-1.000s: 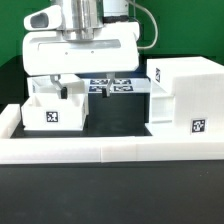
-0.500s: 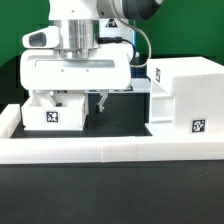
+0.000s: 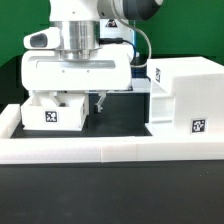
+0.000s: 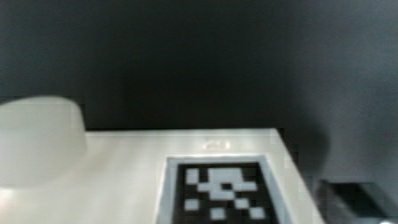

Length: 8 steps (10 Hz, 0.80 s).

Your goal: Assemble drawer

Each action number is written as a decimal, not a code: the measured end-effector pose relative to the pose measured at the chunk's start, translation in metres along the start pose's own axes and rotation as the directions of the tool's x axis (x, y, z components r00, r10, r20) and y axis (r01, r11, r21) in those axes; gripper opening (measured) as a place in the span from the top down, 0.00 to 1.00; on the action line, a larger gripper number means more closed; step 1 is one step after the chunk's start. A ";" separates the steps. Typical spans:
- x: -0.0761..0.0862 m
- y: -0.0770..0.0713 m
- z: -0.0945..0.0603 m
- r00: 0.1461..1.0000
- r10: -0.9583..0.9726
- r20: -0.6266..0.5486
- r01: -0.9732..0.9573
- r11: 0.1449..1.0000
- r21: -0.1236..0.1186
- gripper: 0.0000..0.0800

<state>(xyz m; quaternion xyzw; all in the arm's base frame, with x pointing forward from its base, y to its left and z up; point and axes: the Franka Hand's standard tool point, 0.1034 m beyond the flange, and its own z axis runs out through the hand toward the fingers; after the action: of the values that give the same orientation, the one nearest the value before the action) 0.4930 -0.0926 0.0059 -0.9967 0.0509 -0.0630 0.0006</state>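
Gripper [image 3: 97,100] | low, pointing straight down | astride tray's right wall | jaw gap unclear

A strip of dark table [image 3: 120,120] is left open between the small tray [image 3: 48,113] and the large housing [image 3: 185,95]. Toward the front it is closed off by the low white wall [image 3: 110,150]. From above, access is partly blocked by the gripper [image 3: 96,99] and its broad body.
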 end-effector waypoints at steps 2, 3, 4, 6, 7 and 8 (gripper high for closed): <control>0.000 0.001 0.000 1.000 0.001 0.000 -0.001 1.000 0.000 0.71; 0.000 0.001 0.000 1.000 0.001 0.000 -0.001 1.000 0.000 0.71; 0.000 0.001 0.000 1.000 0.001 0.000 -0.001 1.000 0.000 0.92; 0.000 0.001 0.000 1.000 0.001 0.000 -0.001 1.000 0.000 0.95; 0.000 0.001 0.000 1.000 0.001 0.000 -0.001 1.000 0.000 0.95; 0.000 0.001 0.000 1.000 0.001 0.000 -0.001 1.000 0.000 0.95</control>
<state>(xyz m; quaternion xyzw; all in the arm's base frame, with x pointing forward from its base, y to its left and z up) 0.4929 -0.0933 0.0059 -0.9967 0.0517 -0.0631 0.0005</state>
